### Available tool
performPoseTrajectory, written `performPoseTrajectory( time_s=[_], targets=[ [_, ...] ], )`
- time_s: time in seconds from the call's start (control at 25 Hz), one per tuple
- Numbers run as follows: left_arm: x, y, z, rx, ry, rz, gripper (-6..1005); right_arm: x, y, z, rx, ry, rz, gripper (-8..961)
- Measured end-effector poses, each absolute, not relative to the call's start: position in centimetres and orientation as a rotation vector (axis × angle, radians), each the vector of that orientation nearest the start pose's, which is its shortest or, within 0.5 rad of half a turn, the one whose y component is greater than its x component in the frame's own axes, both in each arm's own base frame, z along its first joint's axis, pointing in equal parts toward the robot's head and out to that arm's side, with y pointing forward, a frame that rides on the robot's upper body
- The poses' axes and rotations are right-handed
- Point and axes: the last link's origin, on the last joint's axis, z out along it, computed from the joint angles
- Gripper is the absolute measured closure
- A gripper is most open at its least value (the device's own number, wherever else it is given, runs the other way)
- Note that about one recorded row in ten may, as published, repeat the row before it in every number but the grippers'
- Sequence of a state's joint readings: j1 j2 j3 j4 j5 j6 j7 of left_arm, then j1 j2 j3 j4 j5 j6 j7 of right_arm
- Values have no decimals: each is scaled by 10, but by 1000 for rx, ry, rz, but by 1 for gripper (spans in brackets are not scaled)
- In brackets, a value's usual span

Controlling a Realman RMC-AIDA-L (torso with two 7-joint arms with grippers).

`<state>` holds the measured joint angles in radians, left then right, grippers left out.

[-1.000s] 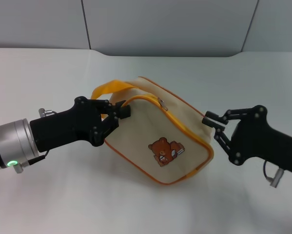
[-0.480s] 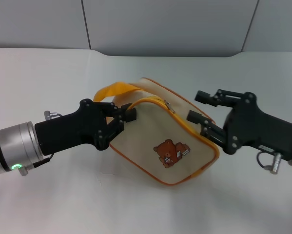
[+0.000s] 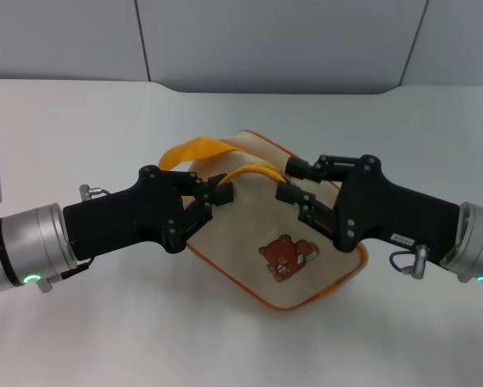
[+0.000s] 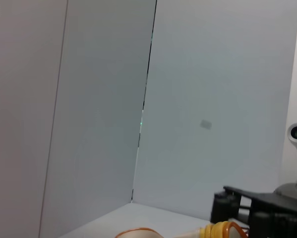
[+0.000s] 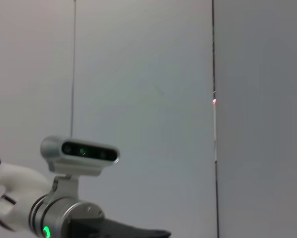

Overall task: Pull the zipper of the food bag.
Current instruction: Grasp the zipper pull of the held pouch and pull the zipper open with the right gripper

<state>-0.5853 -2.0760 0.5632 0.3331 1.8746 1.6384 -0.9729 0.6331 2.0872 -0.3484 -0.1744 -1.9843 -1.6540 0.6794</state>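
Food bag (image 3: 285,258): cream fabric pouch with orange piping; lies tilted on the white tabletop (image 3: 104,121), near the middle of the head view, between the two arms; brown bear print (image 3: 288,255) on the face turned up toward the camera.

Strap handle (image 3: 194,151): wide yellow loop at the bag's far-left corner; arches up just beyond the left hand.

Zipper (image 3: 253,170): yellow-orange tape curving along the bag's upper edge; runs from the left hand across to the right hand; the metal pull tab is hidden among the right hand's fingers, so its exact spot cannot be told.

Left hand (image 3: 217,193): black; reaches in from the left side; fingers closed together on the bag's upper-left corner, at the end of the zipper tape just under the strap.

Right hand (image 3: 293,181): black; reaches in from the right side and lies over the bag's upper-right part; two fingers stand apart, one above and one below the zipper line; whether they touch the tab cannot be told.

Left wrist view: mostly grey wall panels; a sliver of yellow strap and cream fabric at the lower edge beside a black finger of the right hand (image 4: 237,196).

Right wrist view: grey wall panels; the left arm's wrist camera housing (image 5: 80,154) in the lower corner; bag not in view.
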Motion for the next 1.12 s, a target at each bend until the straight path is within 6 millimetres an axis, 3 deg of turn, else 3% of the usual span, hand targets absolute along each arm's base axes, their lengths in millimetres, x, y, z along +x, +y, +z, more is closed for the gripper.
performPoseTrajectory(
  time_s=[0.12, 0.52, 0.96, 1.12],
  targets=[
    [-243, 316, -27, -2628, -354, -1071, 930, 229, 310, -46, -2531, 131, 1142, 588],
    [-245, 313, -25, -2627, -353, -1073, 929, 238, 311, -37, -2523, 214, 1131, 872],
    [-245, 311, -26, -2638, -351, -1081, 928, 234, 314, -36, -2526, 209, 1143, 948],
    [-246, 311, -25, -2636, -351, -1076, 927, 236, 312, -34, -2516, 183, 1142, 922]
  ],
)
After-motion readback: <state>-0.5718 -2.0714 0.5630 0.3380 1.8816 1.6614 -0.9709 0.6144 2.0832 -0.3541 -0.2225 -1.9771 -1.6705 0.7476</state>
